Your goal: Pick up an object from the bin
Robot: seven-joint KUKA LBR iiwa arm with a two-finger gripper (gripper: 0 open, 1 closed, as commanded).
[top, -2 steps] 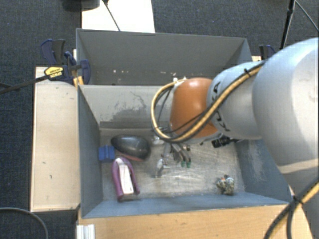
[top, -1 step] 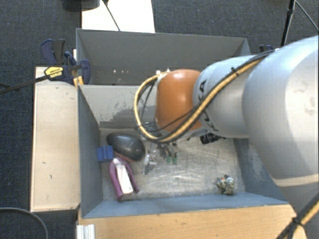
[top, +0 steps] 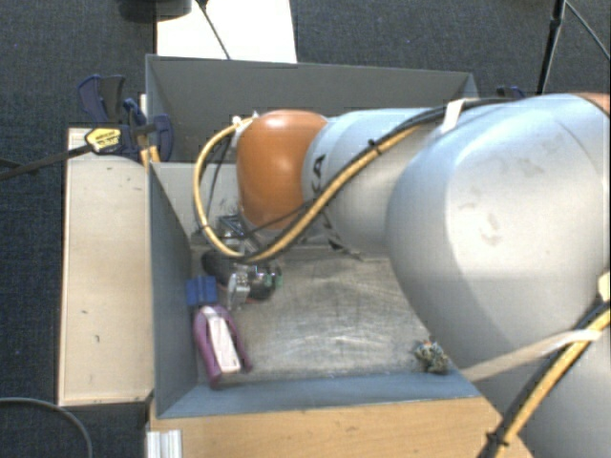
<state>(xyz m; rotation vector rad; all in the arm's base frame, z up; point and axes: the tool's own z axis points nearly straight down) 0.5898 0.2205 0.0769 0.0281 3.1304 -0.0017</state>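
Observation:
My gripper (top: 244, 281) is low in the bin's left part, below the orange wrist cover. A small blue object (top: 200, 290) lies just to its left, against the bin's left wall. Right in front of the gripper lies a purple and pink bottle-like object (top: 218, 343) with a white label, lengthwise along the left wall towards the near corner. Whether the gripper touches either of them cannot be made out.
A small greenish, crumpled thing (top: 431, 356) lies near the bin's front wall on the right. The thick grey arm and its yellow cable cover the bin's right and back parts.

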